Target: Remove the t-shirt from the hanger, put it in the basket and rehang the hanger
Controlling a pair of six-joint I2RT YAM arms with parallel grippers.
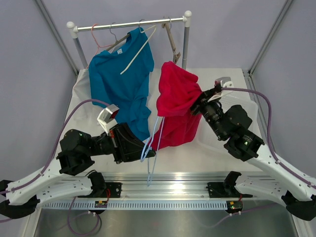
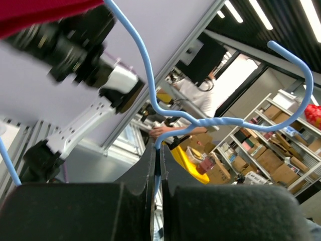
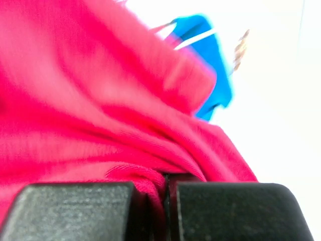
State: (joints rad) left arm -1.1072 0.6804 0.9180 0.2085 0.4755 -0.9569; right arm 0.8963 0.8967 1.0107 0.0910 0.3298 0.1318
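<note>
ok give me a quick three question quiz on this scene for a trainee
1. True or false: the right gripper is shut on the red t-shirt.
2. What is the left gripper holding? A) a white towel B) the light blue wire hanger C) a clothes peg
3. What colour is the t-shirt hanging at the rail?

Key: 1 true, it pinches a fold of the cloth. 2 B, the wire runs between its closed fingers. 3 blue: the blue t-shirt.
</note>
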